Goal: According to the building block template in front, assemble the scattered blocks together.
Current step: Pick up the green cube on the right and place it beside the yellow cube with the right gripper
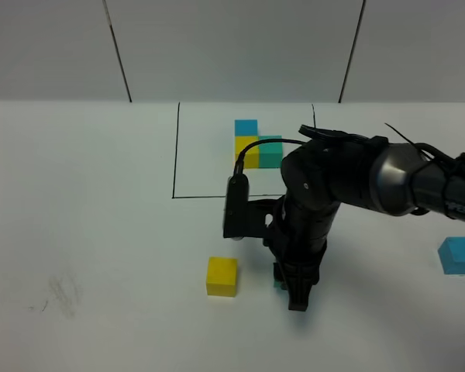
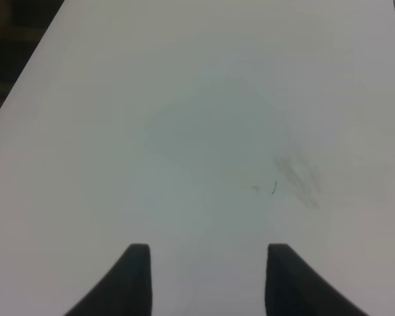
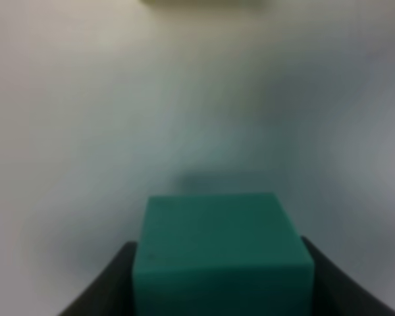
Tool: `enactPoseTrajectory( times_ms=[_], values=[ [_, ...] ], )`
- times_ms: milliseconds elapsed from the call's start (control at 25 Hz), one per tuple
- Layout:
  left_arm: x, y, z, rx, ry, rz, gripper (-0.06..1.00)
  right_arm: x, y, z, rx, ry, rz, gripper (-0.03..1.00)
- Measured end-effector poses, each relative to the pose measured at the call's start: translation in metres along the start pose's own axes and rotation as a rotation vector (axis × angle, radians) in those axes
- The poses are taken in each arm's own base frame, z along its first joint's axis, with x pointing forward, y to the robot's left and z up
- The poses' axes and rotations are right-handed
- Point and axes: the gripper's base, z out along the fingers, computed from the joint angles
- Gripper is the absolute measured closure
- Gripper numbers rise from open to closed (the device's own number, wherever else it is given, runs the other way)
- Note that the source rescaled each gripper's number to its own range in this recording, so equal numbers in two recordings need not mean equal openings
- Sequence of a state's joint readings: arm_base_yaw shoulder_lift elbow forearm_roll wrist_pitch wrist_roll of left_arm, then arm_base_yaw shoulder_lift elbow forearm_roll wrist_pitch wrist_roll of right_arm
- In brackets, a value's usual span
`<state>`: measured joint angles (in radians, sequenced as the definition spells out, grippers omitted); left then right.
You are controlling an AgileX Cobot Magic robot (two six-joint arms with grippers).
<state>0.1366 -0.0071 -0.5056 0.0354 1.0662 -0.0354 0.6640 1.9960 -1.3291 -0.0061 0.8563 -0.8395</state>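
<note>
Right pincer (image 1: 297, 301) is pointing down at the table (image 1: 101, 232) and is clamping the teal-green cube (image 3: 220, 250) between its two fingers, which are pressing on opposite faces. Just beside this pincer, on its left, the yellow cube (image 1: 222, 277) is sitting apart from it. Well away on its right, the sky-blue cube (image 1: 459, 255) is lying alone. Beyond the pincer, the framed template (image 1: 256, 143) is showing partly behind the arm. Left pincer (image 2: 208, 249) is hanging over bare table, its fingers standing apart and gripping nothing.
</note>
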Motion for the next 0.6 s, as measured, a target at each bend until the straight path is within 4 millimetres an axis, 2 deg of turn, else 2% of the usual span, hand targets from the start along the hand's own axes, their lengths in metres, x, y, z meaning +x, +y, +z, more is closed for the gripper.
enactPoseTrajectory(
  times_ms=[120, 600],
  values=[
    [0.0, 0.0, 0.0, 0.0, 0.0, 0.0, 0.94, -0.009, -0.004, 0.002, 0.009, -0.002, -0.029, 0.95],
    [0.0, 0.0, 0.0, 0.0, 0.0, 0.0, 0.94, -0.031, 0.007, 0.009, 0.045, -0.045, -0.109, 0.95]
  ],
)
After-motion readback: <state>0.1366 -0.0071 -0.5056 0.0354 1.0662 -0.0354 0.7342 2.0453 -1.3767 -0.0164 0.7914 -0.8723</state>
